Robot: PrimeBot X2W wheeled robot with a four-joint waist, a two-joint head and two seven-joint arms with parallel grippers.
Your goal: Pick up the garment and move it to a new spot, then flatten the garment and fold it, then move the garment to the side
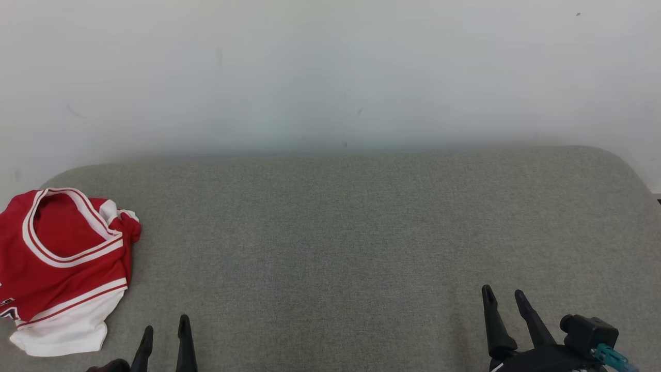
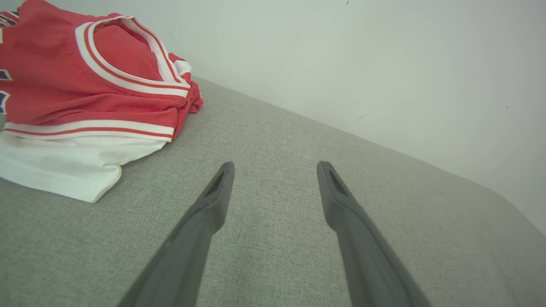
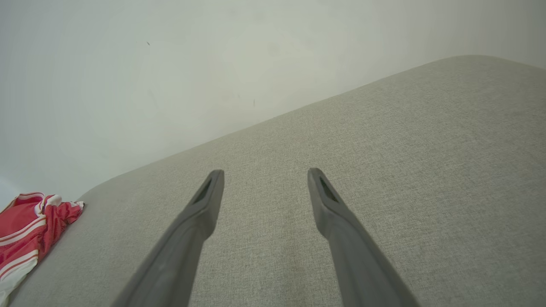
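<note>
A crumpled red and white jersey (image 1: 62, 268) lies at nine o'clock on a grey cushion (image 1: 330, 232). The left gripper (image 1: 166, 323), at seven o'clock, and the right gripper (image 1: 503, 290), at five o'clock, both stand wide open and empty, clear of the cloth. The pick-up looks not yet begun; next, the left gripper would need to reach toward ten o'clock and pinch a fold. Dark lettering (image 1: 8, 312) at the jersey's edge is unreadable.

red jersey (image 1: 67, 263) on grey cushion (image 1: 361, 232)
</note>
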